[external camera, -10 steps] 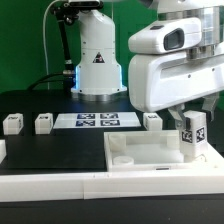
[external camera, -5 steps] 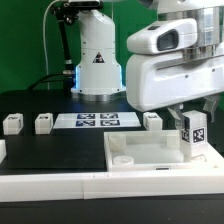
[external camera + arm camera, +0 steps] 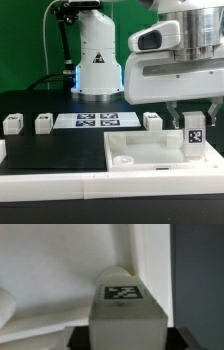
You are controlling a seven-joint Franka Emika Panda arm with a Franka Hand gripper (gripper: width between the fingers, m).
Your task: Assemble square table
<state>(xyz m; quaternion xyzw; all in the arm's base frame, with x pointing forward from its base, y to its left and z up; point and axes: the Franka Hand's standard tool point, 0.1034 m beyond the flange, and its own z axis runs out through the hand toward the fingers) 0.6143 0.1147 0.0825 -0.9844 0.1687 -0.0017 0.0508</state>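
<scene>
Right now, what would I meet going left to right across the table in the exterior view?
First leg → second leg → marker board → third leg → fourth leg. The top overlaps the last two, so it is left out.

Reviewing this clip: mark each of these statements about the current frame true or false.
1. The tool is shut on a tagged leg, held upright. True.
2. That leg is over the square top at the exterior view's left side. False: it is at the right side.
3. Three loose legs stand on the black table behind the top. True.
4. The marker board lies on the square top. False: it lies on the black table, among the loose legs.
</scene>
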